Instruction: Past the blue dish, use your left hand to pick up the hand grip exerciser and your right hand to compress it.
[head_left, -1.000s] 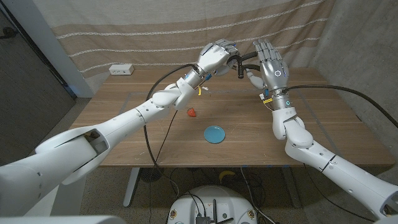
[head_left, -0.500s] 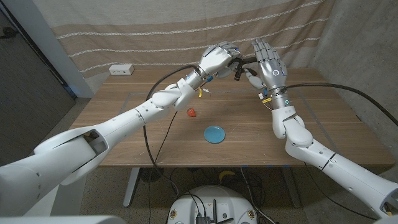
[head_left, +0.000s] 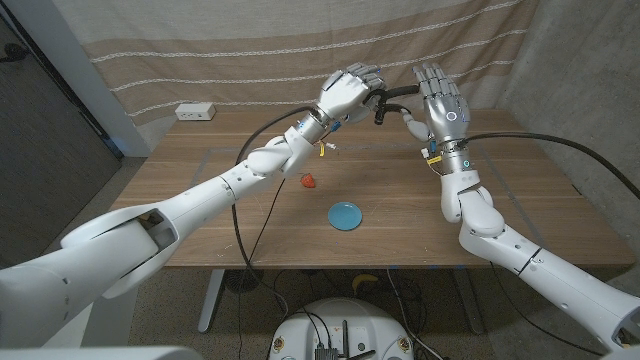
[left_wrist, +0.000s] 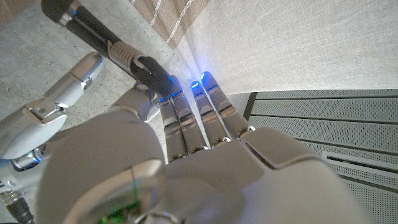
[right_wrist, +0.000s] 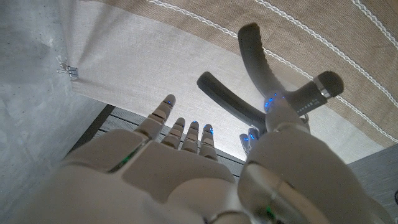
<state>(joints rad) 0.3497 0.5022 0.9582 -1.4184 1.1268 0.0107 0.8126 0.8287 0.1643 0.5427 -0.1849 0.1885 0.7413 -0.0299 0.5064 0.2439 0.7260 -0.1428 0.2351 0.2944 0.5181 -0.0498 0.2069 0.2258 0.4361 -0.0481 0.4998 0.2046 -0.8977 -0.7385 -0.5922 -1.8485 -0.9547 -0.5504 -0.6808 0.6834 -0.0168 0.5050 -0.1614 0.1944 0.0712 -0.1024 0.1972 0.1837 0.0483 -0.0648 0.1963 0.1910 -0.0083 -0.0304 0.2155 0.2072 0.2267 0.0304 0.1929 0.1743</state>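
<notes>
- The hand grip exerciser (head_left: 388, 101) is hanging in the air above the far part of the worktop (head_left: 520, 210), well past the blue dish (head_left: 346, 215), between my two robot hands.
- My left robot hand (head_left: 345, 93) is gripping it, fingers curled around one black handle; the left wrist view is showing a handle (left_wrist: 106, 40) running out past the fingertips.
- My right robot hand (head_left: 440, 105) is standing beside it with fingers spread and pointing up, holding nothing that I can make out. The thumb is looking close to the free handle, but I cannot tell whether it is touching.
- In the right wrist view the two handles (right_wrist: 249, 74) are splaying apart in a V, so I am judging the exerciser to be uncompressed.
- Progress, as I am reading it: the pick-up with the left is done; the right hand is drawing away, open, leaving the exerciser in the left.
- Room: the striped curtain (head_left: 250, 60) is hanging close behind both hands, so I am counting on little space farther back.
- Toward me the worktop is lying open around the dish and a small red object (head_left: 309, 181); a white power strip (head_left: 195, 112) is sitting well off to the left.
</notes>
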